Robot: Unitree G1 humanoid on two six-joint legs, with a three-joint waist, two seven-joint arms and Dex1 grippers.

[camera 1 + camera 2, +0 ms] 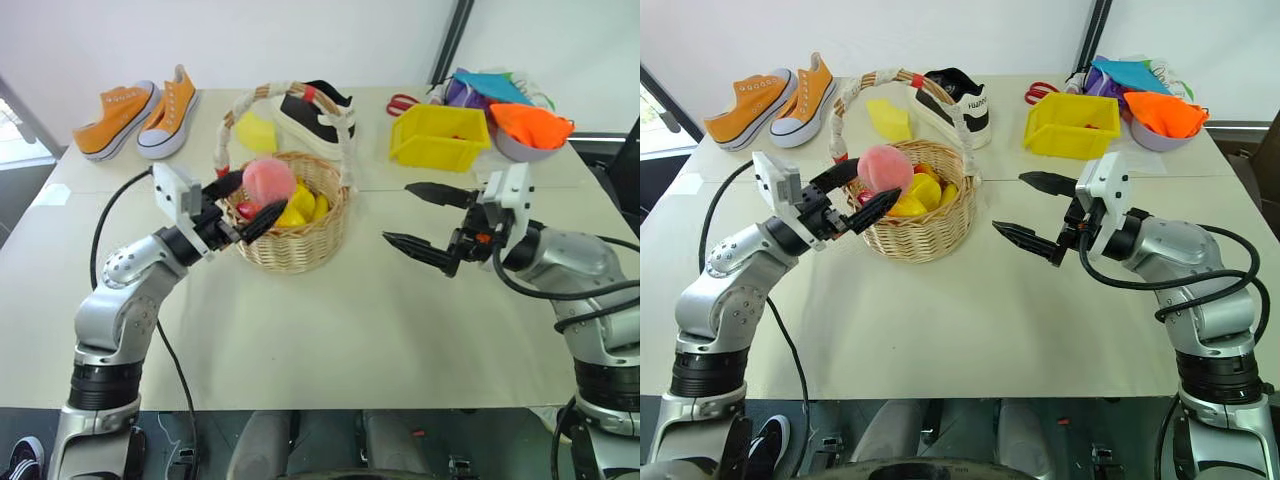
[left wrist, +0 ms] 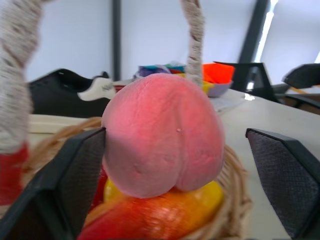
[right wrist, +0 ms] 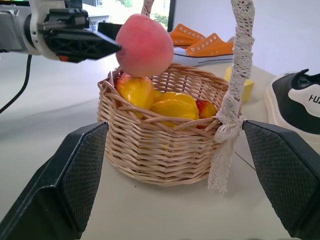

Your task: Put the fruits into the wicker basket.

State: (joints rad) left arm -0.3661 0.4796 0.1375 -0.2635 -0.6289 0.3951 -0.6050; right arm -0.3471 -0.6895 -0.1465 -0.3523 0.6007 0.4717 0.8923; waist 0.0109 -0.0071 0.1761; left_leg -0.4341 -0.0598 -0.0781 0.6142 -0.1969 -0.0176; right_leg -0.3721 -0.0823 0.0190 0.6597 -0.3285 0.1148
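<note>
The pink peach [image 1: 268,180] is over the wicker basket [image 1: 295,245], above its rim and on top of the fruit inside. My left gripper [image 1: 263,192] stands open around the peach. In the left wrist view one finger [image 2: 75,170] touches the peach [image 2: 165,135] and the other stands well clear of it. Under the peach lies the red-orange mango [image 2: 150,220] among yellow fruits [image 3: 170,107] and another red one. I cannot tell whether the peach rests on them. My right gripper [image 1: 397,212] is open and empty, to the right of the basket, pointing at it.
Along the table's far side lie orange sneakers [image 1: 135,115], a pale yellow wedge [image 1: 255,132], a black-and-white shoe [image 1: 320,115], a yellow plastic bin [image 1: 440,135], red scissors [image 1: 402,103] and a bowl with orange cloth [image 1: 530,130]. The basket's tall wrapped handle [image 1: 350,150] arches over it.
</note>
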